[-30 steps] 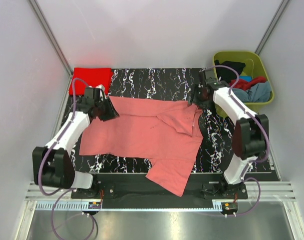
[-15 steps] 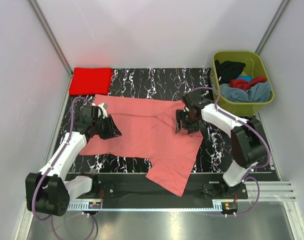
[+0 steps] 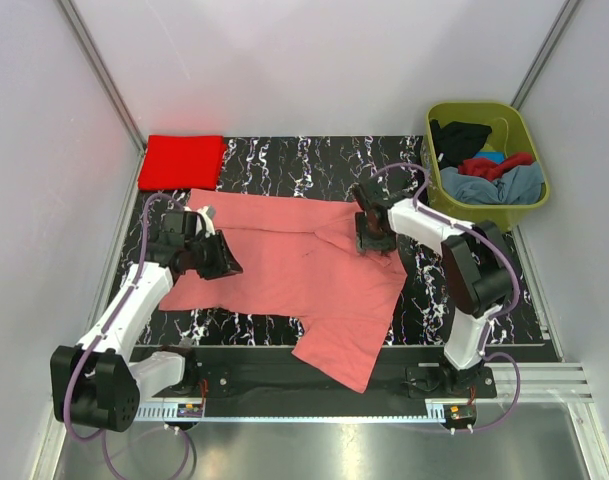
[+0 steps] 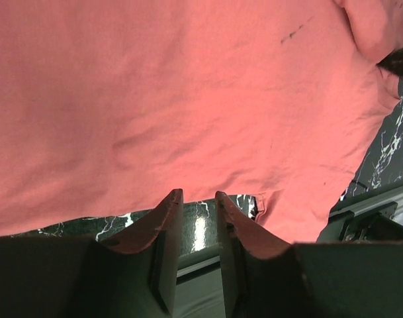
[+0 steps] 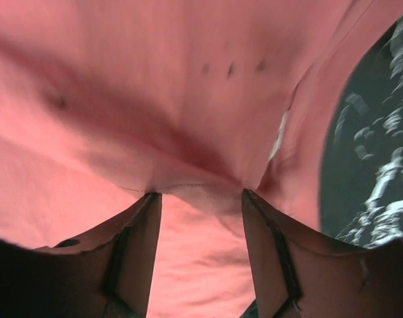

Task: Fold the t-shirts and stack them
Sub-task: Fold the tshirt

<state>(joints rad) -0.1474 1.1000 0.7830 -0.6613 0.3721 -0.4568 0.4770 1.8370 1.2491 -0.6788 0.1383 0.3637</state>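
Observation:
A salmon pink t-shirt lies spread across the black marbled table, one end hanging over the near edge. My left gripper hovers over its left part. In the left wrist view the left gripper is narrowly open and empty, with the pink t-shirt beyond its tips. My right gripper is down on the shirt's right part. It stands open, a raised seam of the pink t-shirt at its tips. A bright red folded t-shirt sits at the back left.
An olive-green tub at the back right holds a black t-shirt, a dark red one and a grey-blue one. Bare marbled table shows behind the pink shirt. White walls close in on three sides.
My right gripper has swung from beside the tub down onto the pink shirt's right part. My left gripper has moved from the shirt's far left corner toward the near side.

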